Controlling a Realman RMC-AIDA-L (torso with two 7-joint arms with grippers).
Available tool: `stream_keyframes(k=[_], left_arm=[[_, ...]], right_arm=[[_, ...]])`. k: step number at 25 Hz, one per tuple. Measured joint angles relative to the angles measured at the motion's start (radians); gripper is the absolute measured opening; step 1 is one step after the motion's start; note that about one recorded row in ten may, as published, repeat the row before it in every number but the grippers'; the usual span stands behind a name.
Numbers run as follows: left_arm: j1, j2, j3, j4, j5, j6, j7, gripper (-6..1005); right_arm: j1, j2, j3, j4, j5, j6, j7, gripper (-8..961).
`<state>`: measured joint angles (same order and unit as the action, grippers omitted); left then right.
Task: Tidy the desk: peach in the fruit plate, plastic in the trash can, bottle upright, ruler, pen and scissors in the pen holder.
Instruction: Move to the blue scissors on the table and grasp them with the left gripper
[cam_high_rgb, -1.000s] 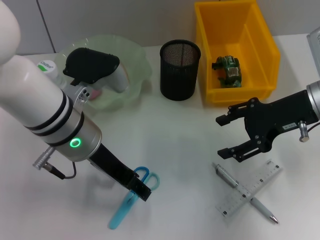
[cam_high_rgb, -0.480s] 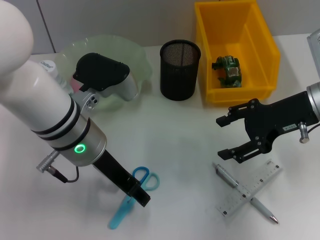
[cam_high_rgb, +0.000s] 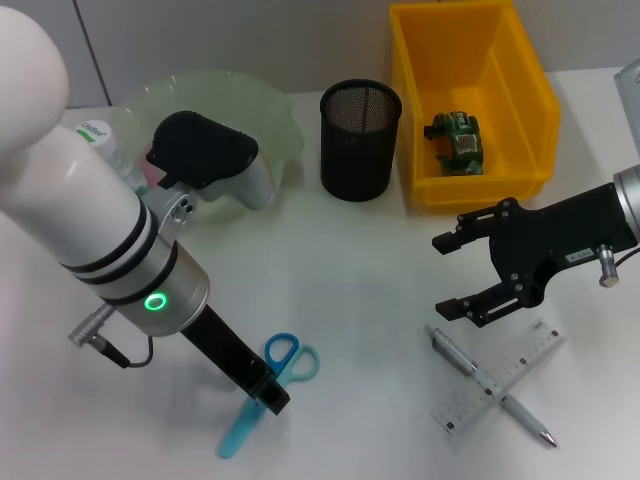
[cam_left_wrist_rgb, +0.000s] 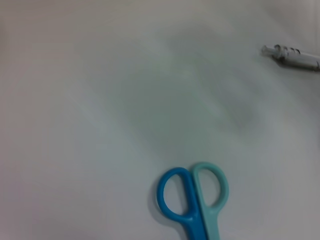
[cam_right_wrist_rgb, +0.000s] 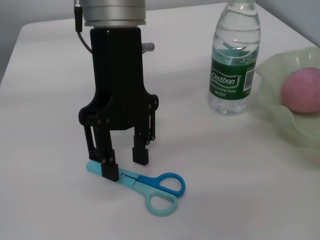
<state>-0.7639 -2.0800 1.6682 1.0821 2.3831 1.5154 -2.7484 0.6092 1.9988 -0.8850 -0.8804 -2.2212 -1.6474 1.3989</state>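
Your left gripper (cam_right_wrist_rgb: 125, 162): fingers spread, straddling the scissors (cam_right_wrist_rgb: 145, 187) blades lying flat on the desk (cam_high_rgb: 340, 260). Your right gripper (cam_high_rgb: 447, 272): fingers spread, empty, above pen (cam_high_rgb: 490, 390) and ruler (cam_high_rgb: 500, 378).

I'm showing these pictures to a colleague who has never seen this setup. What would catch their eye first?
Probably the left gripper, down at the front of the desk with its open fingers straddling the blades of the blue scissors. Next, the bright yellow bin at the back right, holding a piece of green plastic, beside the black mesh pen holder. The right gripper hovers open just above the crossed pen and ruler.
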Motion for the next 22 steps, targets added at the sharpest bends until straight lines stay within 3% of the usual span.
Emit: stream_keyframes(k=[4,22], left_arm=[[-0.001,0.0,0.018,-0.001,0.001,0.0,0.016,542],[-0.006,0.0,0.05,-0.02,0.031,-0.011,0.078,541]], right_arm=[[0.0,0.0,0.0,0.0,0.0,0.0,0.0,818],[0.0,0.001,0.0,0.0,0.0,0.01,0.0,818]])
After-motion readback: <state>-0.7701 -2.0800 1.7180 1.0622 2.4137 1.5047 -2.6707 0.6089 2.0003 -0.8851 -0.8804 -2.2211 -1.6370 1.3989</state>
